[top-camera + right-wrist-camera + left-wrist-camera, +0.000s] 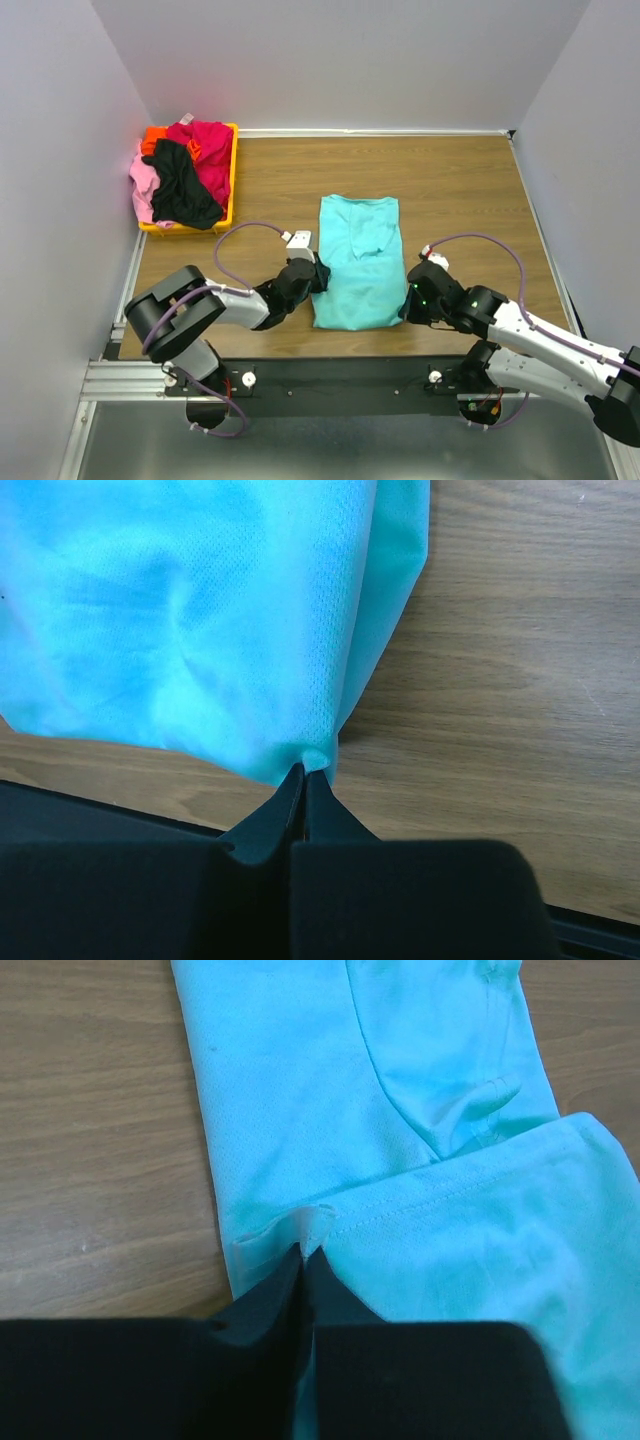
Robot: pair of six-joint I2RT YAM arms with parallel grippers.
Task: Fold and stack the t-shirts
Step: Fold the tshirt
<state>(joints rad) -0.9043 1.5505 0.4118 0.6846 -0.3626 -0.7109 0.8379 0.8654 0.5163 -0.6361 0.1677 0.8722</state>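
The turquoise t-shirt [360,262] lies on the table in a long narrow folded shape, sleeves tucked in. My left gripper [318,276] is slightly open at its left edge near the hem; in the left wrist view [303,1256] the fingertips are at a small fold of the shirt [400,1110]. My right gripper [408,302] is shut on the shirt's near right corner; in the right wrist view [304,775] the tips pinch the corner of the shirt [200,610]. The magenta-red [205,150], black [182,185], pink [143,185] and orange [153,138] shirts lie heaped in the bin.
A yellow-orange plastic bin [233,175] stands at the far left of the wooden table [450,190]. White walls close the left, back and right sides. The black base rail [340,375] runs along the near edge.
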